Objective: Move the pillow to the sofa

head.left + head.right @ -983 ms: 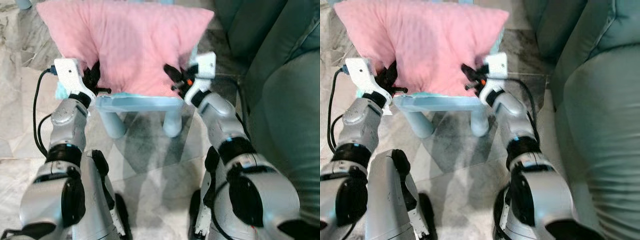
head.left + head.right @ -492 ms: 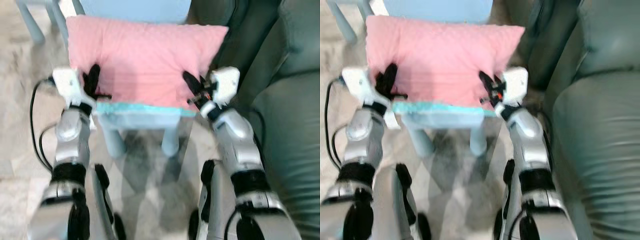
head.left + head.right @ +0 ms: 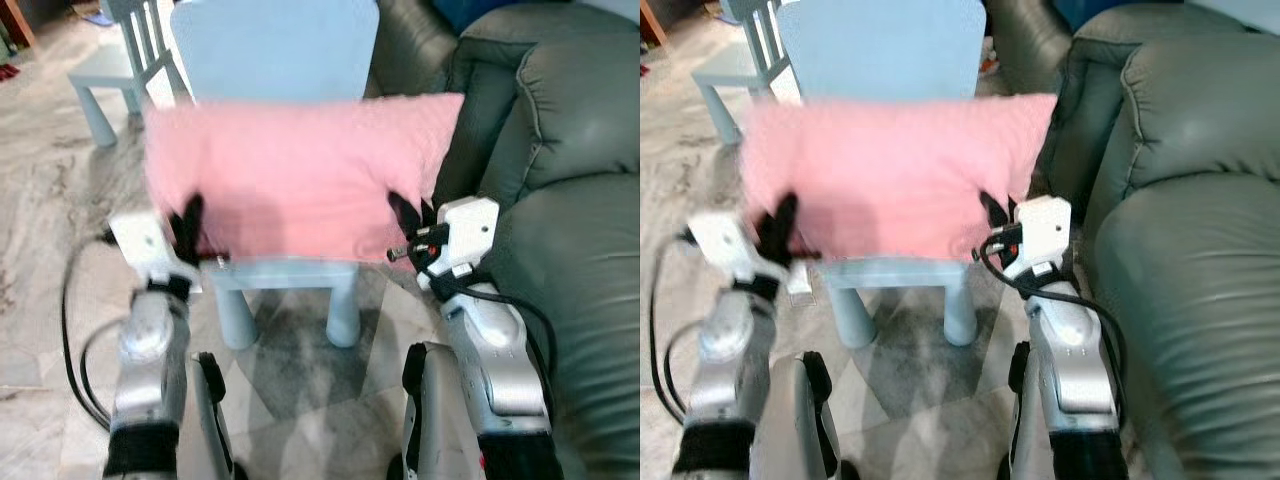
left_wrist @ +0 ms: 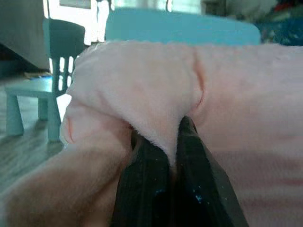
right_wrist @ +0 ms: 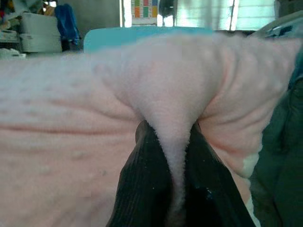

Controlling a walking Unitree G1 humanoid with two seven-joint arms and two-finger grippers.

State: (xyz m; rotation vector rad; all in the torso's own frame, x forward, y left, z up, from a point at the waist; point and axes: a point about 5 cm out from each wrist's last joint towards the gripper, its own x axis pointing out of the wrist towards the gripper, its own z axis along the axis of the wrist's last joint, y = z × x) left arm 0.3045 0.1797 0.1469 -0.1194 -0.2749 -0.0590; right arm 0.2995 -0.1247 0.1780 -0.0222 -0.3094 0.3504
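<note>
Gripping the pink pillow (image 3: pixel 300 175) by its lower edge, both hands hold it in the middle of the frame, spread flat in front of the back of a light blue chair (image 3: pixel 275 48). The left hand (image 3: pixel 188 228) sits at the pillow's lower left corner and the right hand (image 3: pixel 404 218) at its lower right corner. In the left wrist view the two black fingers (image 4: pixel 147 189) are closed tight on a pinched fold of the pink fabric, and in the right wrist view the fingers (image 5: pixel 144 187) clamp a similar fold that bulges above them.

The chair's seat edge and two front legs (image 3: pixel 340 310) show just below the pillow. A grey-green sofa (image 3: pixel 570 200) fills the right side of the frame, its armrest and cushions just beside the pillow's right end, though I cannot tell whether they touch. A second small blue chair (image 3: pixel 115 70) stands in the upper left of the frame on the marbled floor (image 3: pixel 50 250). A black cable (image 3: pixel 75 340) loops beside the left arm in the lower left.
</note>
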